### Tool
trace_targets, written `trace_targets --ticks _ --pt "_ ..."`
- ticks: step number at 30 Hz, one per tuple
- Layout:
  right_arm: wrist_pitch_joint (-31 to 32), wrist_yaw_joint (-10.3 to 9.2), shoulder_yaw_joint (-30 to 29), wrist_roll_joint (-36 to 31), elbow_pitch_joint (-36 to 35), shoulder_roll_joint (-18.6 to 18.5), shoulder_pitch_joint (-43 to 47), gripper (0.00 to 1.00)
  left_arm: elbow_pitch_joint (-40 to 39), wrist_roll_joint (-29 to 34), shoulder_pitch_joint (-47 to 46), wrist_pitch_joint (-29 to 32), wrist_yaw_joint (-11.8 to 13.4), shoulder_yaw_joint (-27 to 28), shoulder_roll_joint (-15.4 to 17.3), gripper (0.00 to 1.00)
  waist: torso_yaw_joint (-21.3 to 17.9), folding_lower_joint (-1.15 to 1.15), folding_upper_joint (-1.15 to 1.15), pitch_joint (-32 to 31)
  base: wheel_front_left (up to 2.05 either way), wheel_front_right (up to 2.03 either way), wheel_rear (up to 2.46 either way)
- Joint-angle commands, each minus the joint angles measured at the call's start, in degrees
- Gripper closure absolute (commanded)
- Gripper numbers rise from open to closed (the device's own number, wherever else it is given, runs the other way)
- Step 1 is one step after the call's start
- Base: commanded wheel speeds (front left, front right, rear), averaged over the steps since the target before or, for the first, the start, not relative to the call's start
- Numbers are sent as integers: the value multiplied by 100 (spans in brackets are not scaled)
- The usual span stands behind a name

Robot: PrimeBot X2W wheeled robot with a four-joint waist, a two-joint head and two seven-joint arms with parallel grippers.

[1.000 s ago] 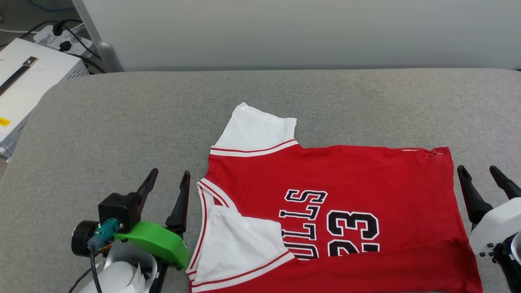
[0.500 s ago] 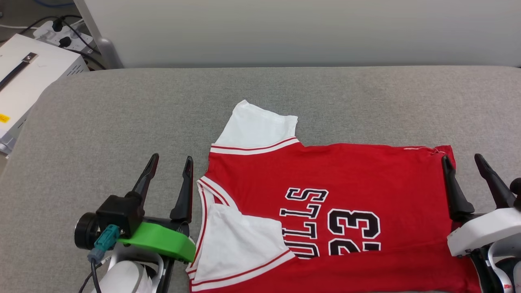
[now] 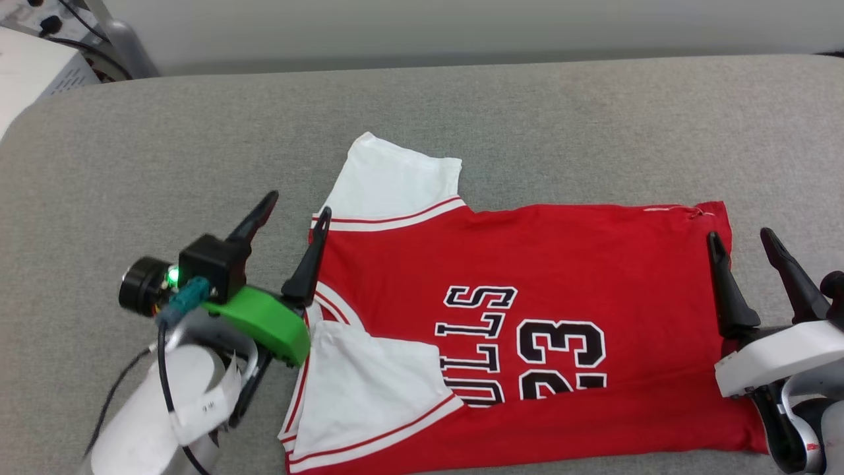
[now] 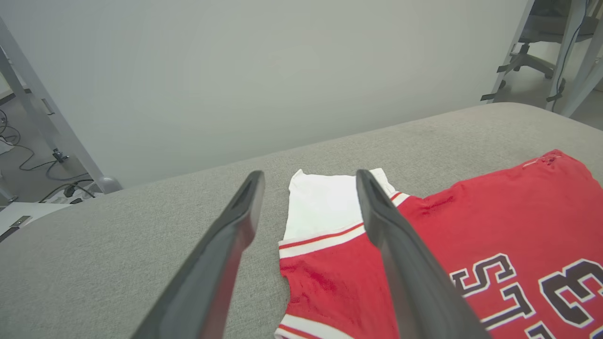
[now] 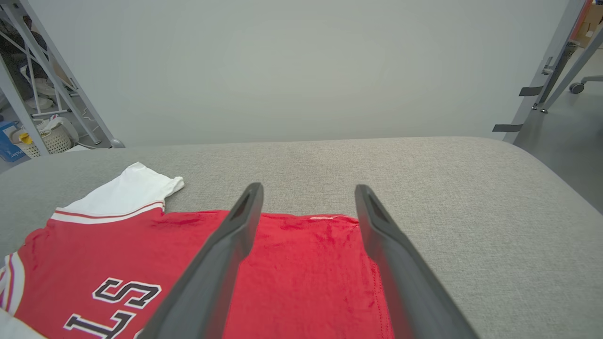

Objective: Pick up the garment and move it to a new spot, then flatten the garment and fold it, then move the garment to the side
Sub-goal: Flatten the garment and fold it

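The garment (image 3: 547,277) is a red jersey with white sleeves and black "BULLS 23" print, lying flat on the grey padded table (image 3: 198,158), collar to the left and hem to the right. One white sleeve is folded over the front at the lower left. My left gripper (image 3: 295,212) stands open at the shoulder edge, its right finger over the striped trim. My right gripper (image 3: 740,234) is open at the hem corner, its left finger over the red cloth. The far sleeve (image 4: 325,202) and the hem edge (image 5: 330,221) show between the fingers in the wrist views.
A pale wall (image 3: 461,26) runs behind the table. A white box (image 3: 33,69) with cables sits off the table's far left corner. Bare grey surface lies beyond the garment and to its left.
The left gripper has moved forward to the shoulder, the right one has moved left onto the hem corner. The camera has tilted down, shifting the whole picture.
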Motion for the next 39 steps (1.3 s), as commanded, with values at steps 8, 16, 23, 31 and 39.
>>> trace_targets --ticks 8,16,23,31,39 --pt "-289 -5 249 40 142 146 -468 0 590 -484 -1929 2017 -724 -156 466 0 -746 0 61 867 0 0 0" --pt "-621 -5 527 111 429 304 -744 0 1311 -1414 -3385 4342 -864 -552 902 0 -1274 0 61 1371 0 0 0" --pt "-774 -5 797 273 669 384 -902 0 1951 -1708 -4117 5462 -869 -709 1096 0 -1582 0 61 1716 0 0 0" --pt "-897 -5 1000 436 856 371 -1104 0 2662 -1620 -4521 5657 -743 -736 1115 0 -1771 0 61 1976 0 0 0" --pt "-899 -5 1202 509 979 274 -1252 0 3197 -1523 -4398 5660 -628 -868 1112 100 -1811 0 61 2028 0 0 0"
